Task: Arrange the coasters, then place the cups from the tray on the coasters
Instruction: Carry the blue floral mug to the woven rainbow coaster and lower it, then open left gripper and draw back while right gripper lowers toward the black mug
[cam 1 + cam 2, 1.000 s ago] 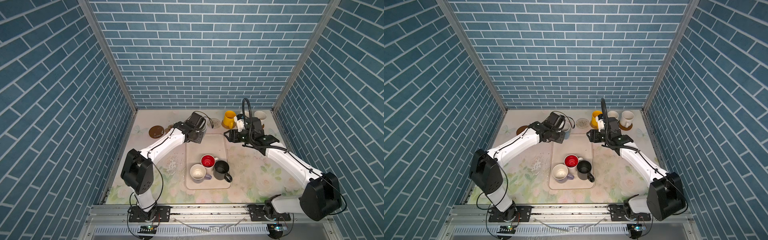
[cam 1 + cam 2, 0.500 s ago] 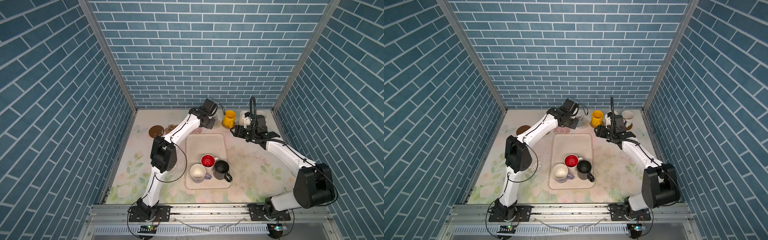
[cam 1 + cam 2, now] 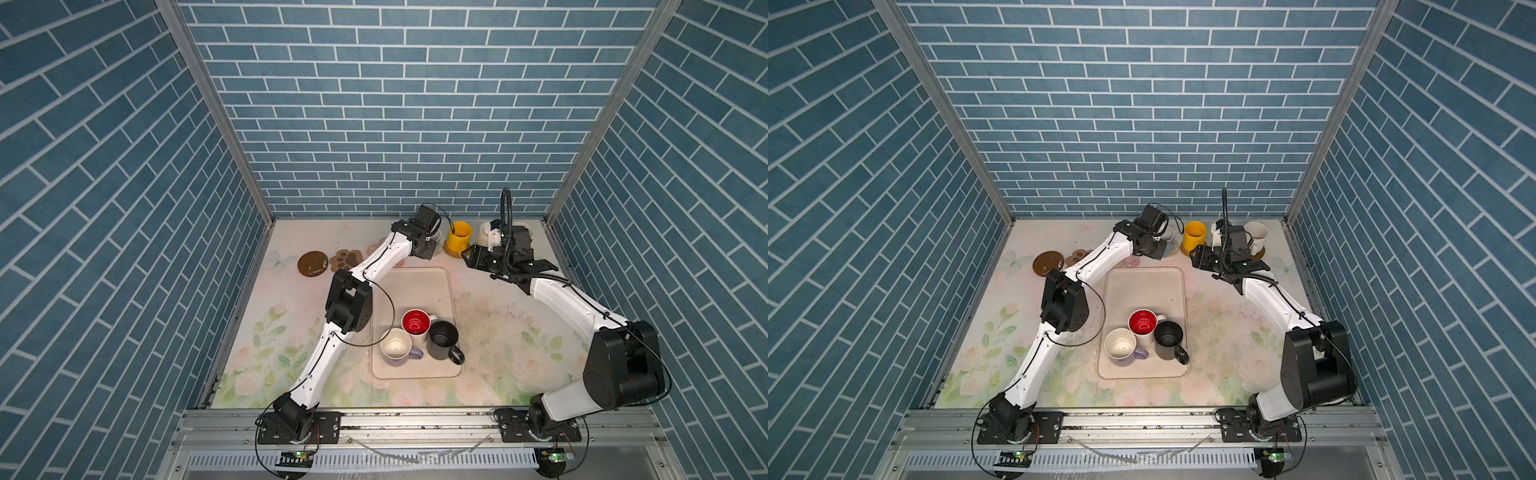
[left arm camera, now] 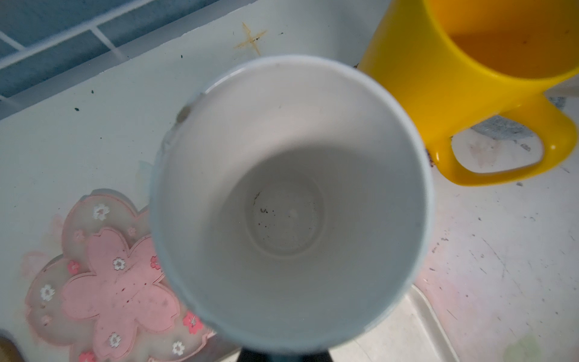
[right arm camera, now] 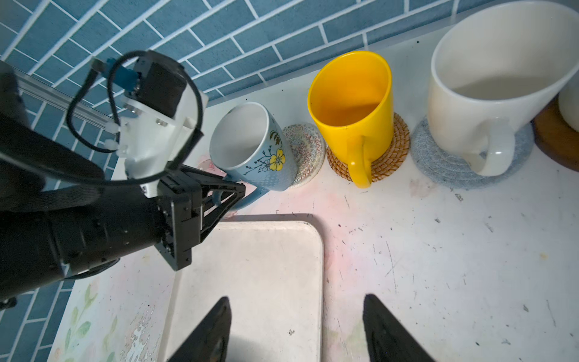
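Light blue cup (image 5: 250, 147) at upper middle of both top views, tilted, handle pinched in the clamped left gripper (image 5: 230, 192), base at the edge of the clear patterned coaster (image 5: 308, 153), contact impossible to tell. Likely trouble: set down off-centre or on its base edge, then tipping on release, or pivoting about the handle into the yellow cup (image 5: 354, 103) just to the right. Further right, right gripper (image 5: 296, 299) spread and empty above the tray (image 5: 266, 266) corner, apparently out of the way.

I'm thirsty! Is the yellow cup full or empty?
Empty. Looking down into the yellow cup, you see only its bare yellow bottom, no drink inside.
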You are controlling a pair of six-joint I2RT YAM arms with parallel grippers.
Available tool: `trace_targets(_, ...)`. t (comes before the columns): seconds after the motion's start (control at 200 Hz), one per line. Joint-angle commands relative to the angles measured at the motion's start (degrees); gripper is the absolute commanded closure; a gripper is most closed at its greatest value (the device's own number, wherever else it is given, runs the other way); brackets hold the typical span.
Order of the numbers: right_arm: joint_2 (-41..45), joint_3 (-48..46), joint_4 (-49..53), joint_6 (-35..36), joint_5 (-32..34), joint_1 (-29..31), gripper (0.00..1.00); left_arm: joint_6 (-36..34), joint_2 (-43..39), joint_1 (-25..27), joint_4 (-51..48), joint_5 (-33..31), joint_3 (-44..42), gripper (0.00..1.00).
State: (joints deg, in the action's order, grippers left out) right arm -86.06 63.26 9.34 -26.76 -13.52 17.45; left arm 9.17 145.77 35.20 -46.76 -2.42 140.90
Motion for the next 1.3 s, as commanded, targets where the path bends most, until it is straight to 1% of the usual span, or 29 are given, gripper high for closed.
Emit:
trace_targets(0.0,0.5,-0.7,-0.8,-0.3,0.8,-0.1,0.33,0.6,0.0,-0.4,5.2,-0.9,2.6,1.0)
trace_targets(0.225,1.0,-1.8,-0.8,-0.7,0.4,0.0,0.34,1.7,1.5,-0.6,8.1,-0.3,3.5,1.0)
trace_targets(0.64,0.5,-1.6,-1.0,-0.8,-0.1,0.2,0.35,2.6,3.2,-0.8,9.3,0.6,5.3,1.0)
trace_targets(0.8,0.6,-2.0,-1.2,-0.9,-0.2,0.3,0.35,2.7,5.2,-0.8,8.9,0.8,6.7,1.0)
trace_targets(1.025,0.7,-2.1,-1.4,-0.9,-0.2,0.4,0.35,3.6,6.3,-0.8,8.0,1.4,6.3,1.0)
trace_targets(1.1,0.9,-2.1,-1.4,-0.9,-0.3,0.5,0.35,3.7,5.9,-0.8,7.9,0.9,5.6,0.95)
trace_targets(1.135,0.9,-2.1,-1.4,-0.9,-0.3,0.5,0.35,3.7,5.5,-0.8,8.1,0.8,5.2,0.91)
trace_targets(1.215,1.0,-2.2,-1.4,-0.9,-0.2,0.5,0.35,3.6,4.8,-0.8,8.5,0.3,4.1,0.78)
trace_targets(1.295,1.1,-2.3,-1.4,-0.9,0.0,0.5,0.35,3.6,4.3,-0.8,8.6,0.2,3.5,0.62)
